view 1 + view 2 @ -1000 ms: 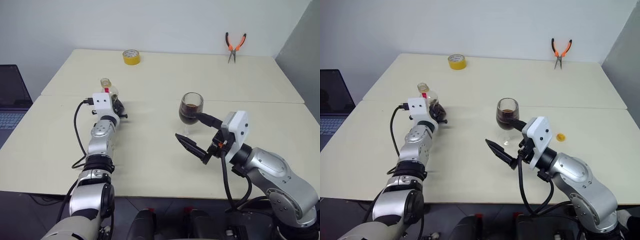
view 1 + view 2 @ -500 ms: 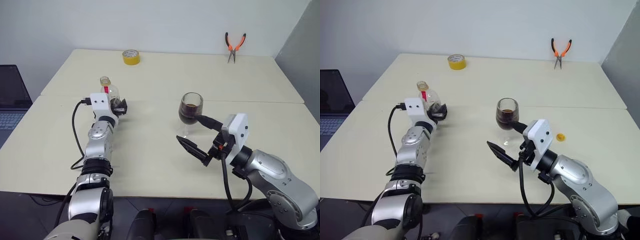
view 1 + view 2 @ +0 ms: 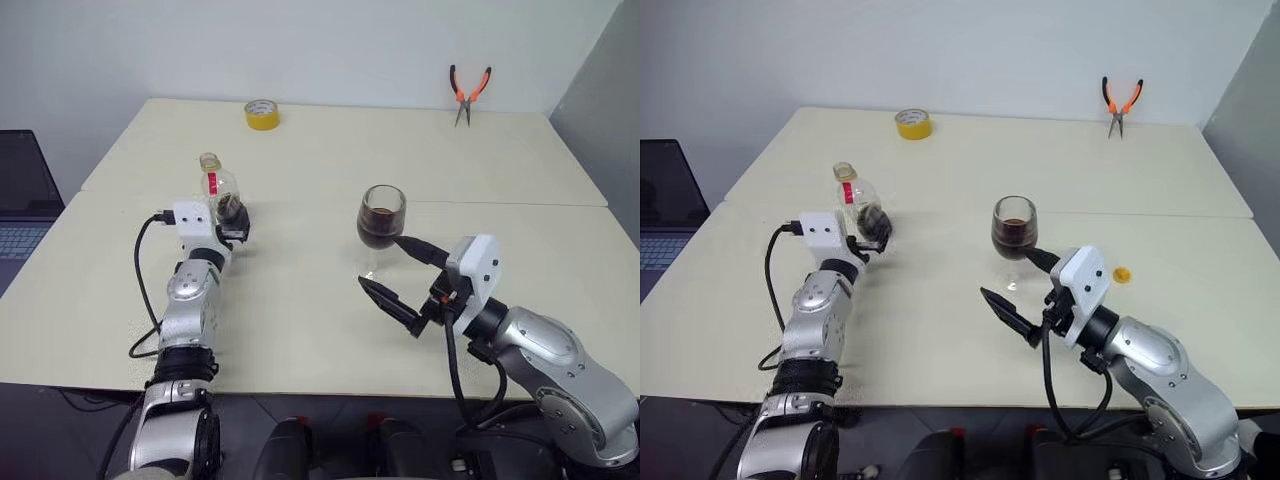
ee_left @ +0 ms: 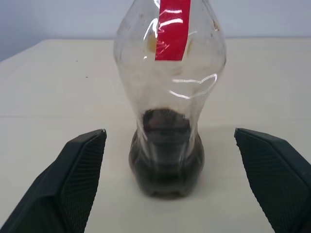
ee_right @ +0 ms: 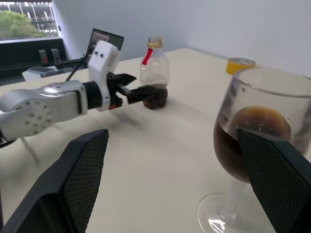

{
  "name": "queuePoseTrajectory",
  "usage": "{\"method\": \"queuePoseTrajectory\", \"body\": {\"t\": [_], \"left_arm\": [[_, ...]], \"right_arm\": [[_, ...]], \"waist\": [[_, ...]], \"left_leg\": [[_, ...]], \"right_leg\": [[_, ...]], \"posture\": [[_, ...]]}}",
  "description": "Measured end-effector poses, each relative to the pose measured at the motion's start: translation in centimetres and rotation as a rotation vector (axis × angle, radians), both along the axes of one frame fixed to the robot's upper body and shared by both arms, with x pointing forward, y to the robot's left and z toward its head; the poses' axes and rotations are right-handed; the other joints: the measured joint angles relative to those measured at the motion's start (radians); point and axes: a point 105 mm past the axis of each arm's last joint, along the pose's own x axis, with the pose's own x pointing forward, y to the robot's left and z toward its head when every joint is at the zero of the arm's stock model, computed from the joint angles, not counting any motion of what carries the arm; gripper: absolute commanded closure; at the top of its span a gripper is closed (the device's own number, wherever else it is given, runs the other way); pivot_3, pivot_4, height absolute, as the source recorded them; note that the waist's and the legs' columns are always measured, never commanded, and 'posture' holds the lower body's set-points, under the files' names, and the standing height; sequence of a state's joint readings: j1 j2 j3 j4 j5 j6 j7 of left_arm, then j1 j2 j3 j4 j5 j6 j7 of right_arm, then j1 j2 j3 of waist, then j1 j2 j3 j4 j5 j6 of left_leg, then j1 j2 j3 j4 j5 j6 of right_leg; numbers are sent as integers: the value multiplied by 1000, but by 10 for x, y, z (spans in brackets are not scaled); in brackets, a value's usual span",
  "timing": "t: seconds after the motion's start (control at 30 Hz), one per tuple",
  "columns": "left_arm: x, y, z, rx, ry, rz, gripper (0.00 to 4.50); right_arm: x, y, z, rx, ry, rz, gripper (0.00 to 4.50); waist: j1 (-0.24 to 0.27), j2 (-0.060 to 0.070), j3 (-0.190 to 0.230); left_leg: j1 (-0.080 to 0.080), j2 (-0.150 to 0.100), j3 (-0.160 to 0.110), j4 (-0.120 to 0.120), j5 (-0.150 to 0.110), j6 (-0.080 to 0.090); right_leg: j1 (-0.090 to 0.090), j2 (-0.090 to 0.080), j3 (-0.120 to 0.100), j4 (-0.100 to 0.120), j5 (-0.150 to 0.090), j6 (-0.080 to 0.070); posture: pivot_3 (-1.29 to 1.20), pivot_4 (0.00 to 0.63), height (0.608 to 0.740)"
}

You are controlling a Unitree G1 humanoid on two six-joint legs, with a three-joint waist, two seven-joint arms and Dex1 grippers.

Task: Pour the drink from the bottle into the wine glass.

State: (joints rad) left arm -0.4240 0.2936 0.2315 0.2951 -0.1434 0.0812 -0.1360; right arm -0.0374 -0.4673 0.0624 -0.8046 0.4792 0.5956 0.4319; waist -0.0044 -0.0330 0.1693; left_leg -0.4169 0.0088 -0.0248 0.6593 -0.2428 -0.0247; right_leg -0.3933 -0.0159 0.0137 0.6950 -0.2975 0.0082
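Here we see left tool (image 3: 232,214) wide, just short of bottle (image 3: 217,183), nearly empty, upright on worktop (image 3: 300,300); right tool (image 3: 400,275) wide beside glass (image 3: 381,222) with cola.

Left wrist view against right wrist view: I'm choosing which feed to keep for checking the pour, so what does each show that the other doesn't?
Left wrist view alone: the left hand from behind, its open fingers apart from the bottle, and the dark dregs close up.

Right wrist view alone: the wine glass holding dark drink, the yellow tape roll, a laptop, the left arm, and the open right hand.

Both: the upright, nearly empty bottle with its red label, and the cream table.
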Motion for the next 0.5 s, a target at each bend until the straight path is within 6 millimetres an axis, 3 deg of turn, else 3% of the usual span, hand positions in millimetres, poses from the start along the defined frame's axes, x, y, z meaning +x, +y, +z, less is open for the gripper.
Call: {"method": "queuePoseTrajectory", "body": {"t": [0.13, 0.23, 0.5], "left_arm": [[-30, 7, -19, 54, 74, 55, 30], [-44, 1, -29, 74, 117, 49, 30], [-49, -23, -23, 48, 59, -15, 30]], "right_arm": [[7, -27, -33, 18, 41, -135, 0], [15, -44, -51, 36, 32, -233, 0], [39, -81, -90, 139, 0, -546, 0]], "waist": [[1, 0, 0], [3, 0, 0], [3, 0, -1]], "left_leg": [[2, 0, 0, 0, -1, 1], [3, 0, 0, 0, -1, 1], [4, 0, 1, 0, -1, 1]], "right_leg": [[2, 0, 0, -1, 0, 0], [4, 0, 0, -1, 0, 0], [4, 0, 0, -1, 0, 0]], "posture": [[0, 150, 740], [0, 150, 740], [0, 150, 740]]}}
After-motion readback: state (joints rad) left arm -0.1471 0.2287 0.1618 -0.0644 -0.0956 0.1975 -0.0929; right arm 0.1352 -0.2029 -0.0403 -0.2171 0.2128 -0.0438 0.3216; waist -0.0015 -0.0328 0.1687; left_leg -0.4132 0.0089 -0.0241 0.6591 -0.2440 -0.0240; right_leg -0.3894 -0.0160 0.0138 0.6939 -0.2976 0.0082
